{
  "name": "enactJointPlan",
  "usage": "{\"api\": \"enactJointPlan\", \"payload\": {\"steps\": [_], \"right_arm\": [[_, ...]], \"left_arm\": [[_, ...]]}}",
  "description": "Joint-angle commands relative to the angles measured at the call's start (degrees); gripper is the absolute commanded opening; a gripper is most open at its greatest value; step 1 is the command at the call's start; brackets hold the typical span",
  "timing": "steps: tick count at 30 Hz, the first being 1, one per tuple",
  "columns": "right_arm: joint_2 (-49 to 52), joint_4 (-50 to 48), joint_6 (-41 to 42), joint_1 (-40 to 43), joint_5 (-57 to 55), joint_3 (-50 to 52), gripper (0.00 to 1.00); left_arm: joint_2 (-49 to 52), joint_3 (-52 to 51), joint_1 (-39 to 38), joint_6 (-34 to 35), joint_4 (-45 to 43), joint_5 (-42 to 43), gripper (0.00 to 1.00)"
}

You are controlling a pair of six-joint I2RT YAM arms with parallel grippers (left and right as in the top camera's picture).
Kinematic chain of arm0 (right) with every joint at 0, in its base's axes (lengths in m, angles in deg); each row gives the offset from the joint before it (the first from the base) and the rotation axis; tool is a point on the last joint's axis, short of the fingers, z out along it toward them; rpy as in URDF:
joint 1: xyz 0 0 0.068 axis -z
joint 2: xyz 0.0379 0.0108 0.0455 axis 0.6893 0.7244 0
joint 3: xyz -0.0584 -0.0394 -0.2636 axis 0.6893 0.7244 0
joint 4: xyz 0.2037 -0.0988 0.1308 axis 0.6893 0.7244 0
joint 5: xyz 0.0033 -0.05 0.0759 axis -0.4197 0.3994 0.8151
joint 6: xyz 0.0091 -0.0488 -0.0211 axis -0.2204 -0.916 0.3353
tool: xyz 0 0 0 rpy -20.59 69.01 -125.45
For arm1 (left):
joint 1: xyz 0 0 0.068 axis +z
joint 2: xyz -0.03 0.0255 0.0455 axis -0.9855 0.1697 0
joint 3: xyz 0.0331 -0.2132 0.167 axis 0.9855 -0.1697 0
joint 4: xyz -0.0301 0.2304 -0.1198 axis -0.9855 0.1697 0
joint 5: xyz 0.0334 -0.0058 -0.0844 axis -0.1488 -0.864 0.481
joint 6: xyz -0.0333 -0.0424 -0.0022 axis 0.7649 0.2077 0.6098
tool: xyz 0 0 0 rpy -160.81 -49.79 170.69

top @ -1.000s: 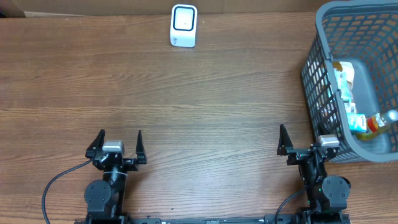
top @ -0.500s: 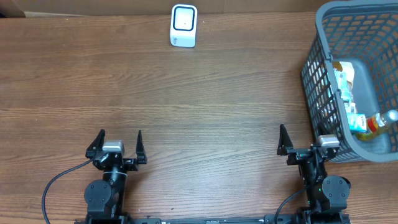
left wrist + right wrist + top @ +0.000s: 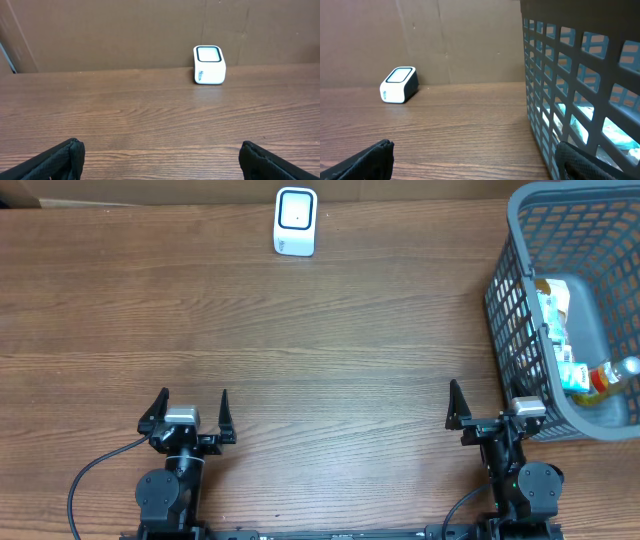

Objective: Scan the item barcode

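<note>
Sitting at the near edge of the brown wooden worktop (image 3: 330, 330), the left arm (image 3: 180, 438) and the right arm (image 3: 512, 430) point toward the far side. The left jaws are wide open and hold nothing. In the left wrist view their two dark fingers (image 3: 57, 161) show only in the bottom corners, with bare wood between them. The right jaws are wide open too and hold nothing. Their fingers (image 3: 367, 160) sit in the bottom corners of the right wrist view in the same way.

A small white scanner (image 3: 295, 221) stands at the far edge of the worktop, close to the brown wall. It has a dark window with round corners on its top. It is well apart from both arms.

A big gray basket (image 3: 505, 290) with holes in its walls stands at the right side of the worktop. The right arm is just beside its near corner. From above, one finger of the right jaws is plain to see. The other is up close to the basket wall, and I cannot tell if it touches.

The things to scan are inside the basket. Some white and green boxes (image 3: 555, 330) lean along its left wall. A bottle (image 3: 612, 375) of orange drink lies by its near wall. They are all well apart from the scanner.
</note>
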Motion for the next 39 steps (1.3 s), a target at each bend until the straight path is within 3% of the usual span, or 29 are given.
{"api": "enactJointPlan", "payload": {"steps": [1,36,39], "right_arm": [[-0.52,-0.35,-0.28,0.09,-0.37,0.57,1.0],[-0.52,-0.35,-0.28,0.09,-0.37,0.57,1.0],[-0.52,-0.35,-0.26,0.09,-0.35,0.57,1.0]], "left_arm": [[-0.7,-0.24,0.0,-0.83,0.02,0.37,1.0],[-0.7,-0.24,0.0,-0.85,0.02,0.37,1.0],[-0.7,-0.24,0.0,-4.68,-0.07,-1.77,0.99]]}}
